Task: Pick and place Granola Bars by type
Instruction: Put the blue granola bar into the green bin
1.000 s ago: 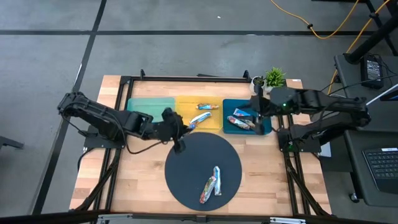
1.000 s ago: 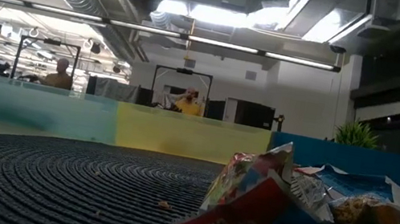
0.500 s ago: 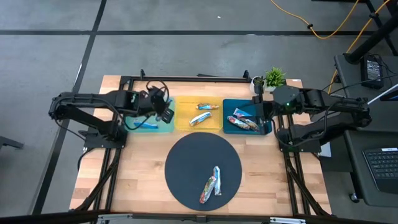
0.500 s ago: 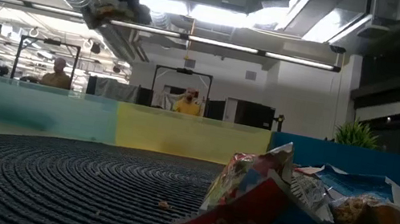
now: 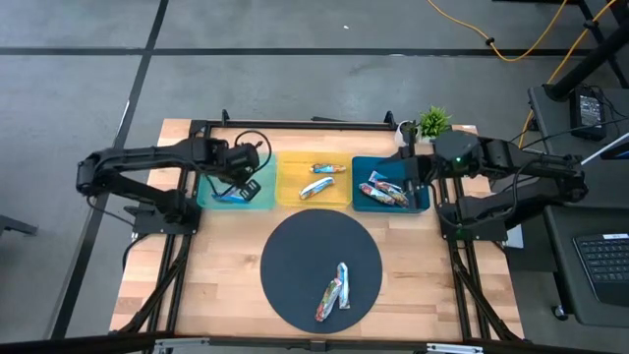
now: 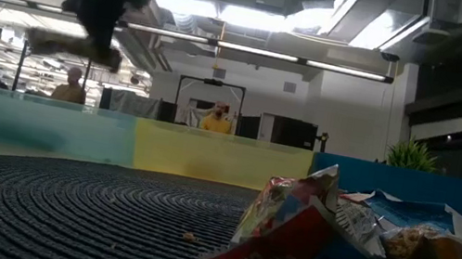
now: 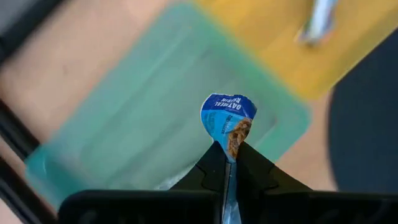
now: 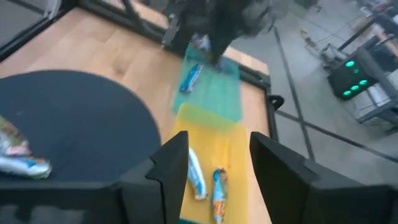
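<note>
My left gripper (image 5: pixel 240 191) is over the teal tray (image 5: pixel 211 165) at the far left, shut on a blue granola bar (image 7: pixel 229 118). My right gripper (image 8: pixel 217 155) hangs open above the blue tray (image 5: pixel 425 202), nothing between its fingers. Two bars (image 5: pixel 327 168) (image 5: pixel 314 188) lie flat in the yellow tray (image 5: pixel 290 162), and several bars (image 5: pixel 383 191) lie in the blue tray. Two more bars (image 5: pixel 334 288) lie side by side on the round dark mat (image 5: pixel 295 256). In the low view they fill the foreground (image 6: pixel 290 229). My left gripper pinches the blue bar between its two fingers (image 7: pixel 252 168). One crimped end of the wrapper (image 7: pixel 227 104) sticks out past the fingertips, and more wrapper shows farther back between them. The fingers slant down from above, along the bar. Whether its end touches the tray, I cannot tell.
The three trays stand in a row along the table's far side, with the mat in front of them at the middle. A small potted plant (image 5: pixel 433 121) stands at the far right corner. Bare wood lies left and right of the mat.
My left gripper has gone from the mat's far edge toward the table's left and far edges, coming over the teal tray. It has tipped to point more steeply down and has stayed shut on the blue bar, which went with it.
</note>
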{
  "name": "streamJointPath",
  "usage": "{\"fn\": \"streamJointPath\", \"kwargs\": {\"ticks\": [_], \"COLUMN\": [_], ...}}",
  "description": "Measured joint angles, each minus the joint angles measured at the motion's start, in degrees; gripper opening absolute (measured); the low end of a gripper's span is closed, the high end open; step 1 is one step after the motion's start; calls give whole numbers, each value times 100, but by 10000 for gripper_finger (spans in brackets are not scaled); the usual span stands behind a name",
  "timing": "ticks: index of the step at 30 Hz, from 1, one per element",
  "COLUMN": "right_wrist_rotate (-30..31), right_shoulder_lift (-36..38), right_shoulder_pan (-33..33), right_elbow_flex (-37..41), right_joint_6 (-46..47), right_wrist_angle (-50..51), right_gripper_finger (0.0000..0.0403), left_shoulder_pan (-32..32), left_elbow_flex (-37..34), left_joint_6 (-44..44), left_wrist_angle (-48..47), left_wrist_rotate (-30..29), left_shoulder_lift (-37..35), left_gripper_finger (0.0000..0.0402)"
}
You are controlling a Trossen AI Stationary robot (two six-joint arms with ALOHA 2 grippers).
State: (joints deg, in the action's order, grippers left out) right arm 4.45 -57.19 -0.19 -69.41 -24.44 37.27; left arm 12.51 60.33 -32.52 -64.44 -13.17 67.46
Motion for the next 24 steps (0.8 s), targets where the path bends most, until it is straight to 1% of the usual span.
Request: {"fn": "streamJointPath", "kwargs": {"ticks": [3, 11, 16, 20, 24], "right_wrist_rotate": [0, -2, -2, -2, -2], "right_shoulder_lift": [0, -2, -2, -2, -2], "right_shoulder_pan": [-96, -196, -196, -196, -196], "right_elbow_flex": [0, 0, 0, 0, 0], "right_joint_6": [33, 467, 501, 514, 513], "right_wrist_angle": [-74, -21, -19, -19, -15], "right_gripper_finger": [174, 174, 174, 174, 174], "left_shoulder_pan": [398, 1225, 1833, 2165, 2330], "left_elbow_flex": [-430, -1211, -1445, -1496, -1496], "left_joint_6": [200, 695, 640, 482, 461], "left_wrist_angle": [186, 1506, 2032, 2007, 1926], "left_wrist_rotate": [407, 1175, 1464, 1464, 1463], "left_shoulder_lift": [4, 35, 35, 35, 33], "left_gripper_finger": [10, 8, 9, 8, 17]}}
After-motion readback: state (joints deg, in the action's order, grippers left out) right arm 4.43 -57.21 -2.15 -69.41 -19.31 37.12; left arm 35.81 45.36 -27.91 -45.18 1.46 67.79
